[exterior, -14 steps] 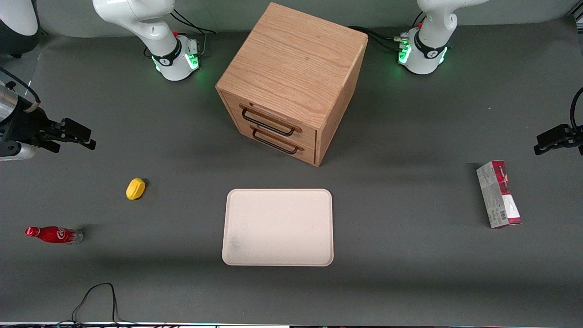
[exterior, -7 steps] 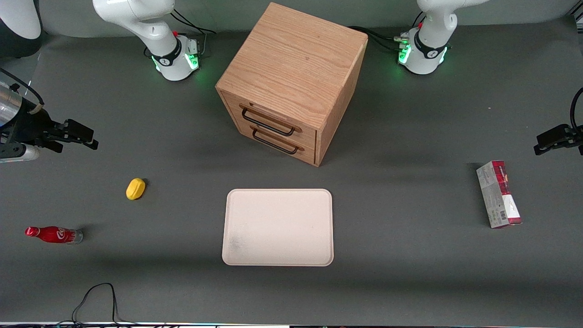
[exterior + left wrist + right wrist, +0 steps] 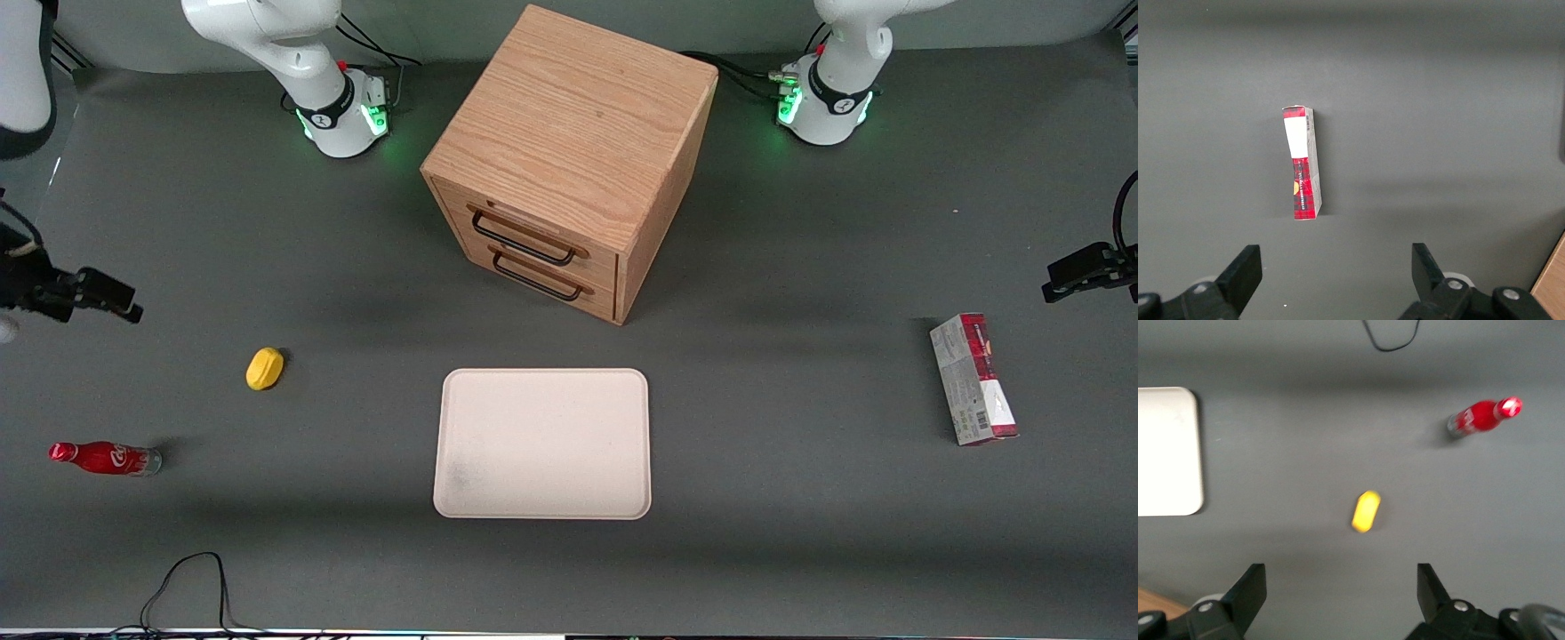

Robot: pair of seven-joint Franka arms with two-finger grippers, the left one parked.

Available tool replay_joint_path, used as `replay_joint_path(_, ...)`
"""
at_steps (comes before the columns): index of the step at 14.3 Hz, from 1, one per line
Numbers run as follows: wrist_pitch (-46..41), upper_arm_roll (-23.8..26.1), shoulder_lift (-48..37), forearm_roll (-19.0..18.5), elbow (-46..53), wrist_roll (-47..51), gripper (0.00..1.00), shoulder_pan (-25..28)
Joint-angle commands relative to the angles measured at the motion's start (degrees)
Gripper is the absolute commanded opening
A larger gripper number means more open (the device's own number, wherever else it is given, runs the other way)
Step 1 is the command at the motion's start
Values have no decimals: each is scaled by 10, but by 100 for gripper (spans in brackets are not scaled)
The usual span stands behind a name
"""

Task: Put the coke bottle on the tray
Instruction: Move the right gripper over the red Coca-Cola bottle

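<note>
cable [image 3: 182, 582]: loops on the bench [image 3: 800, 551] edge nearest the front camera, clear of my work.
bottle [image 3: 105, 458]: lying on its side on the bench, at my arm's end, well apart from the tray. Also seen from my wrist [image 3: 1481, 417], cap pointing away from the tray.
tray [image 3: 543, 443]: flat mid-bench, nothing on it; two corners show from my wrist [image 3: 1168, 450].
carton [image 3: 973, 378]: toward the parked arm's end, not mine to touch.
lemon-ish yellow thing [image 3: 265, 368]: between my pincer and the bottle, farther from the front camera than the bottle; distractor. Wrist sees it too [image 3: 1365, 511].
pincer [image 3: 107, 299]: up in the air at my end, farther from the front camera than the bottle, not over it. Fingers [image 3: 1248, 593] spread wide, nothing between them.
cabinet [image 3: 569, 160]: farthest, drawers closed, irrelevant.
progress: nothing done yet. Bottle not grasped, not lifted.
left to do: get above the bottle, come down, pinch across the body, carry to the tray, set down, let go.
risk, my guess: round bottle on its side may roll if I nudge it off-centre.
</note>
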Motion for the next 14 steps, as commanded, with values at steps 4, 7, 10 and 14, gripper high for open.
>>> replay_joint_path(4,21,-44,177,4,155,-156,100,-60)
replay_joint_path(7,71,-45,253,72,195,-228,100,-113)
replay_joint_path(10,77,-41,332,90,266,-265,100,-147)
replay_joint_path(14,137,-40,387,139,280,-328,100,-167)
